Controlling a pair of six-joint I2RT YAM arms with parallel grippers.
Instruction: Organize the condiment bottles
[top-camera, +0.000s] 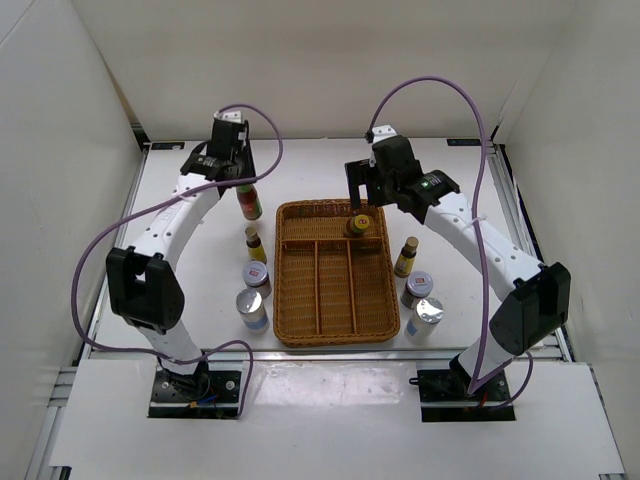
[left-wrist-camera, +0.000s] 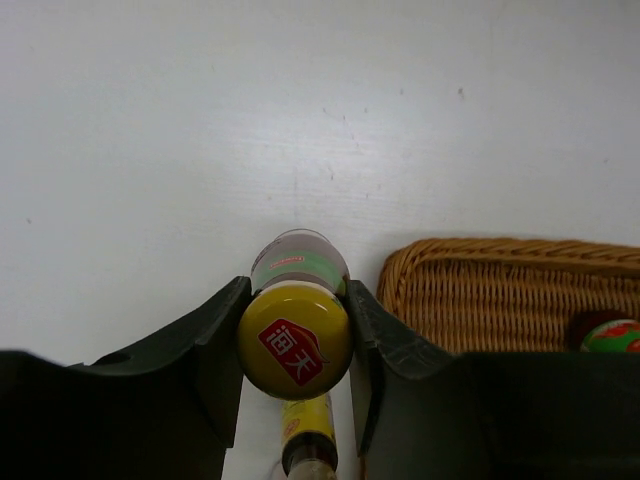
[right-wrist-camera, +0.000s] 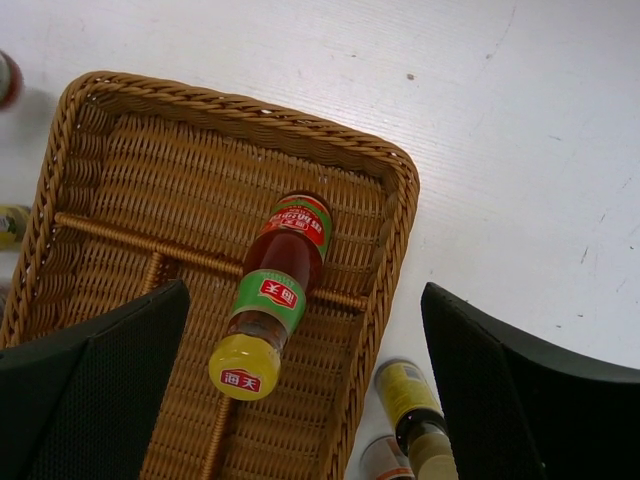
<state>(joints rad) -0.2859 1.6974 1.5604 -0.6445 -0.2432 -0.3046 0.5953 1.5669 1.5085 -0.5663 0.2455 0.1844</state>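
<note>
A tall green-necked bottle (top-camera: 249, 203) with a yellow cap (left-wrist-camera: 294, 340) is held above the table just left of the wicker tray (top-camera: 292, 335). My left gripper (top-camera: 244, 186) is shut on it, one finger pressed to each side of the cap. A second tall bottle (top-camera: 358, 224) stands in the tray's back right compartment and shows in the right wrist view (right-wrist-camera: 275, 290). My right gripper (top-camera: 362, 196) hangs open above it, touching nothing. Two small brown bottles (top-camera: 254, 243) (top-camera: 406, 257) and several silver-lidded jars (top-camera: 256, 278) (top-camera: 418, 290) flank the tray.
The tray has long front compartments and a cross divider (right-wrist-camera: 150, 245) near the back. Its rim (left-wrist-camera: 480, 255) lies close to the right of my left fingers. White walls enclose the table on three sides. The right small brown bottle (right-wrist-camera: 405, 395) stands just outside the tray's edge.
</note>
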